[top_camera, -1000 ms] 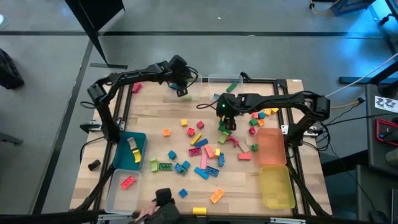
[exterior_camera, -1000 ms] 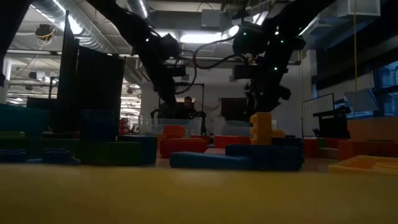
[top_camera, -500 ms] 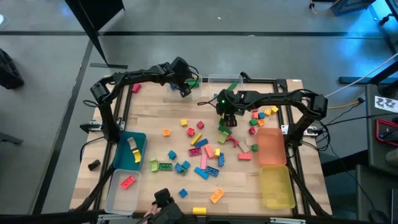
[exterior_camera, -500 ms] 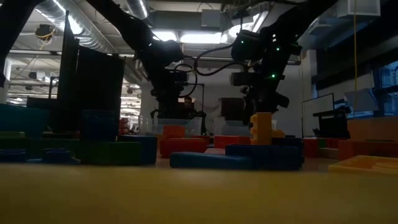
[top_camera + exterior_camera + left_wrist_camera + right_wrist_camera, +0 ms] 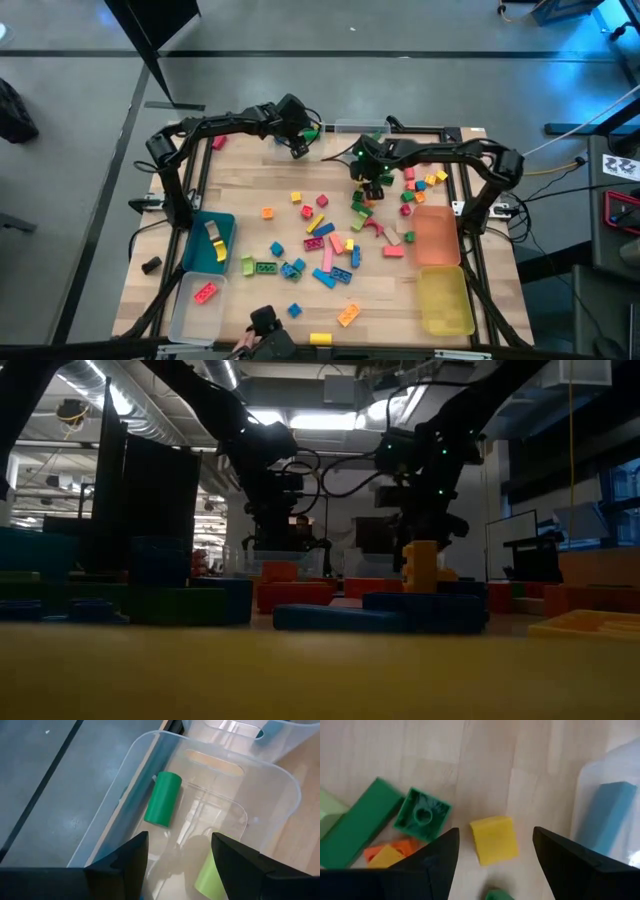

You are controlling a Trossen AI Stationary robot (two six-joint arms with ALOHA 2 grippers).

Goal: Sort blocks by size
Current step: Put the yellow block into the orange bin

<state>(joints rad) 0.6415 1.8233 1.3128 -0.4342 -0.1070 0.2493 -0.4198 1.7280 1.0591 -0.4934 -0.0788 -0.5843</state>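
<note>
The left gripper (image 5: 177, 862) is hanging with its jaws apart and nothing between them over the clear bin (image 5: 280, 785) at the table's far edge, about twelve o'clock. A green cylinder (image 5: 162, 799) and a pale green block (image 5: 210, 875) are lying inside that bin, so the drop looks done.

The right gripper (image 5: 492, 857) is hovering, jaws open and empty, over a small yellow cube (image 5: 494, 840) lying on the wood near one o'clock of the table's middle. A green square brick (image 5: 422, 815) and a green bar (image 5: 362, 822) are lying to one side of it, and another clear bin holding a blue bar (image 5: 607, 815) is on the other.

To take the cube cleanly, the fingers should be coming straight down with one on each flat side (the square brick is sitting close, so little room there).

Most blocks (image 5: 325, 240) are lying scattered across the table's middle. The orange bin (image 5: 437, 232) and yellow bin (image 5: 445, 298) are lining the right edge, leaving open wood toward ten o'clock.
</note>
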